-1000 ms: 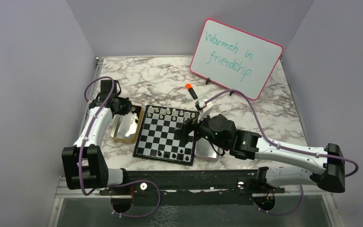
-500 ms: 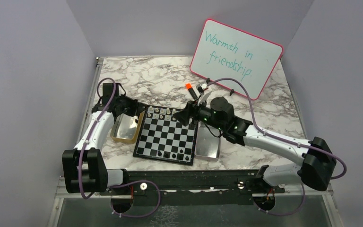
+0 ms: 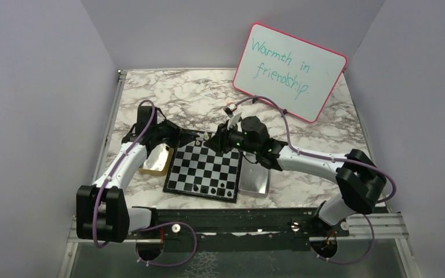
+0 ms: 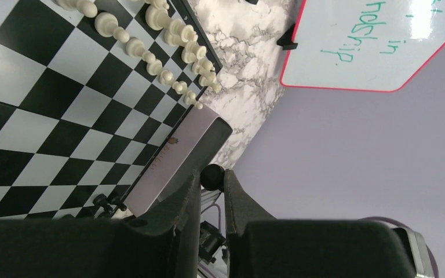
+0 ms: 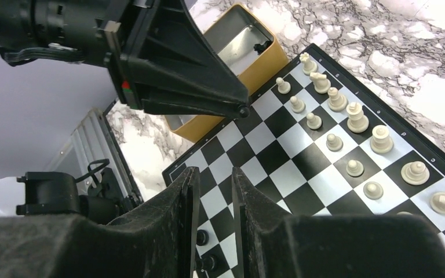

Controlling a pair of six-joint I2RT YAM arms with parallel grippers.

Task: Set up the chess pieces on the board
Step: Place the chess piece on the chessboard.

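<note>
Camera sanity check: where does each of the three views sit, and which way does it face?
Top external: fixed above and behind the arm bases, looking down at the board; both arms show, left gripper and right gripper near its far edge.
Left wrist: on the left arm, facing across the board to the whiteboard; own fingers pinch a black piece.
Right wrist: on the right arm, facing the gold tray; own fingers below, left gripper ahead.
Shared: both wrist views show the white pieces.

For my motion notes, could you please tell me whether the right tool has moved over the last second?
Yes. The right tool has travelled from the middle rows of the board to its far edge.
</note>
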